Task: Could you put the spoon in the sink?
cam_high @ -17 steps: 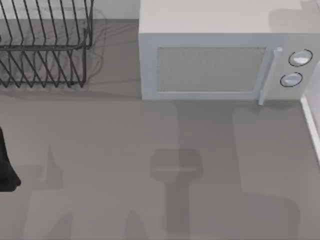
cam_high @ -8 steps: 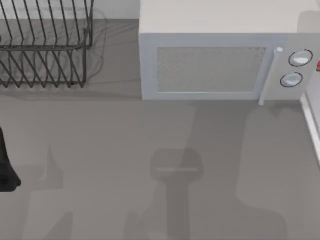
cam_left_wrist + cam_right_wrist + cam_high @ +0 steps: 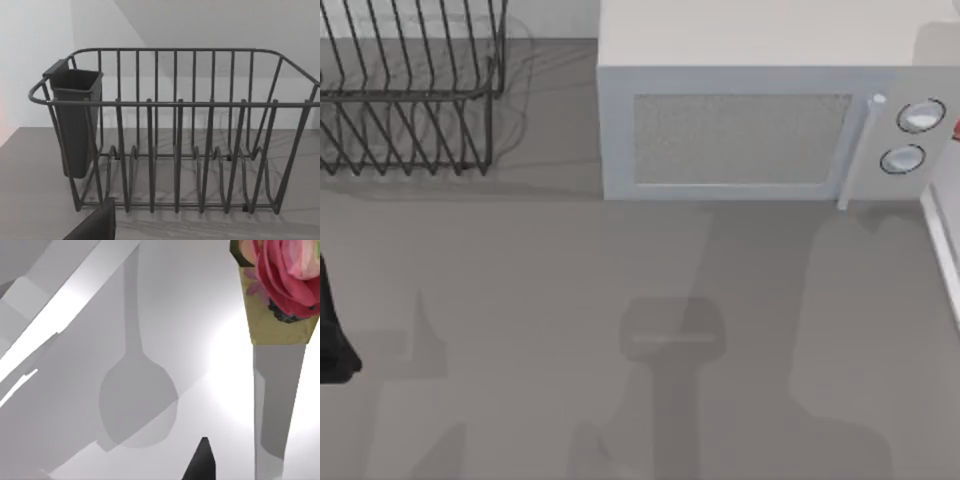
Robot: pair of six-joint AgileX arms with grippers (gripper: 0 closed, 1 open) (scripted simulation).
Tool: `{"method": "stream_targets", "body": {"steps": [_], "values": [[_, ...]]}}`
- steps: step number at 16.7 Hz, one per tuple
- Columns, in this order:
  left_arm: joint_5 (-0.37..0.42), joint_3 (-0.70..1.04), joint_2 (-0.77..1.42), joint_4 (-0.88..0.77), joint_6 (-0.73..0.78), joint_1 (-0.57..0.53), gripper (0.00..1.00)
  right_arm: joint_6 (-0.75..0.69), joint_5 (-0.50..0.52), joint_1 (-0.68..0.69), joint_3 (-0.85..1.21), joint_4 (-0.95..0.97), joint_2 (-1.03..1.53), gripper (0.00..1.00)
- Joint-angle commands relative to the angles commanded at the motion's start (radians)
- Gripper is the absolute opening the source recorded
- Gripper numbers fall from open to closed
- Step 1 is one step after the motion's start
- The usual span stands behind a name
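Note:
The spoon [image 3: 280, 285], patterned with a pink rose on yellow-green, hangs in the right wrist view above the white sink [image 3: 210, 355]. It casts a spoon-shaped shadow on the sink's surface. A red sliver of the spoon [image 3: 956, 128] shows at the top view's right edge, beside the microwave's knobs. My right gripper is shut on the spoon, and one dark fingertip [image 3: 200, 465] pokes into the wrist view. The sink's white rim [image 3: 945, 255] runs down the right edge of the table. My left arm [image 3: 330, 330] stays parked at the table's left edge.
A white microwave [image 3: 760, 120] stands at the back, right of centre. A dark wire dish rack [image 3: 405, 90] with a cutlery cup [image 3: 75, 120] stands at the back left, facing the left wrist camera. Arm shadows lie across the grey tabletop.
The right arm's shadow has slid right across the table. A red sliver of the spoon has come in at the top view's right edge. The left arm has not moved.

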Motion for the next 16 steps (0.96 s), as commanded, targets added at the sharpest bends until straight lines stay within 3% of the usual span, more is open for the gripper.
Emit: {"method": "stream_targets", "body": {"steps": [10, 16], "values": [[0.0, 0.0, 0.0, 0.0, 0.0, 0.0, 1.0, 0.0, 0.0, 0.0, 0.0, 0.0, 0.0, 0.98], [0.0, 0.0, 0.0, 0.0, 0.0, 0.0, 1.0, 0.0, 0.0, 0.0, 0.0, 0.0, 0.0, 1.0]]}}
